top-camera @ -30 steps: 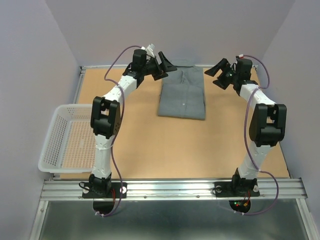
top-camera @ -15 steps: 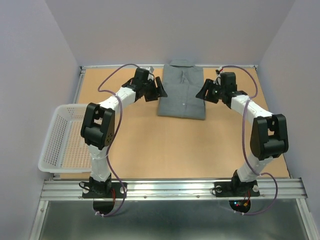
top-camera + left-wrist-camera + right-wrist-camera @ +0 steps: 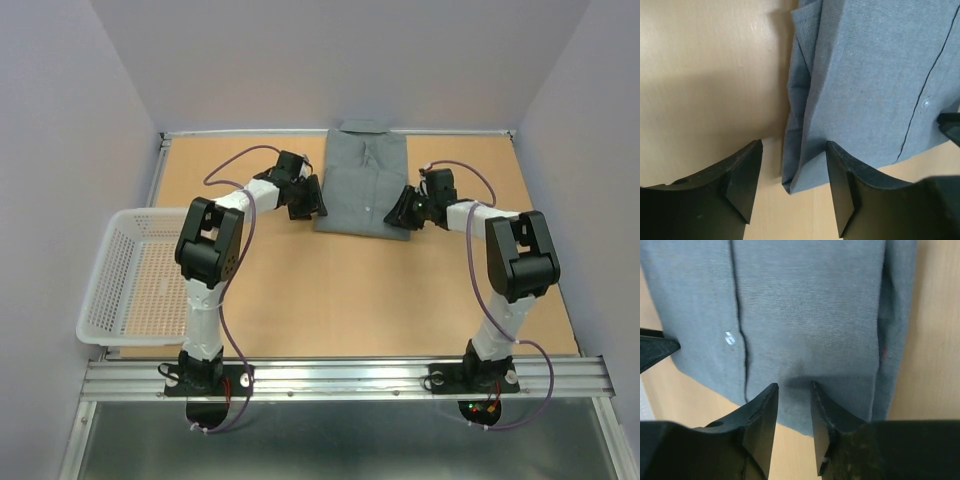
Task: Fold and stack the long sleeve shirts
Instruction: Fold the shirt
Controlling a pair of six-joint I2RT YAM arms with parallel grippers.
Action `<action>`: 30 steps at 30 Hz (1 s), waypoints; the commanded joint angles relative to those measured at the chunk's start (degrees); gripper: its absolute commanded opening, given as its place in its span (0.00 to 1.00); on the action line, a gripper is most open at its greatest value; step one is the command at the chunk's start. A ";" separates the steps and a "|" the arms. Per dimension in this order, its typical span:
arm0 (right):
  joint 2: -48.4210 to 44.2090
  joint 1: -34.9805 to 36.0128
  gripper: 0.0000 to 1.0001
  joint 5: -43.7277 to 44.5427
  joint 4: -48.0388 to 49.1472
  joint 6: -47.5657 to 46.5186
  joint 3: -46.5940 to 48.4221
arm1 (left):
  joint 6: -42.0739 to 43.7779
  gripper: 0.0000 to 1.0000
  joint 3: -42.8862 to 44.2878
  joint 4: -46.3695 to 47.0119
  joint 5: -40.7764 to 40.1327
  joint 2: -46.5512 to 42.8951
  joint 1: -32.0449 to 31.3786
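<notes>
The folded grey shirt (image 3: 366, 185) lies by the table's (image 3: 300, 290) far edge, the left gripper (image 3: 794, 145) open astride its near-left corner, the right gripper (image 3: 794, 386) nearly closed over the near hem, grip unclear; both should catch every layer, then lift evenly

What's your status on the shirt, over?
Left pincer open, straddling near left corner of folded grey shirt. Right pincer narrow over near right edge, grip unconfirmed. White basket far left, apart.
</notes>
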 commanded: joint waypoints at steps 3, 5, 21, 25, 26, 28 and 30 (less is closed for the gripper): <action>0.99 0.44 0.36 -1.18 7.29 3.80 -6.49 | 1.20 0.48 -0.60 -2.58 -0.76 2.52 -1.08; -0.14 0.44 0.36 -1.27 7.73 3.80 -8.35 | 1.11 0.41 -2.36 -2.93 -1.37 2.08 -1.26; -25.89 1.57 0.40 -7.76 6.85 7.93 -27.61 | -1.26 0.62 -33.13 -0.82 -6.38 -28.21 -2.75; -29.86 3.95 0.47 -10.32 7.38 9.42 -25.32 | -2.49 0.95 -34.53 1.11 -7.09 -38.07 -4.06; -30.21 4.56 0.48 -11.11 9.12 9.95 -25.15 | -3.10 0.96 -35.14 3.90 -5.96 -40.01 -4.59; -30.30 6.49 0.51 -11.81 16.11 13.54 -26.80 | -6.34 0.91 -37.87 10.91 -3.67 -44.84 -7.13; -29.78 7.55 0.52 -13.21 24.39 19.75 -30.05 | -8.99 0.82 -41.19 17.43 -0.17 -46.87 -9.42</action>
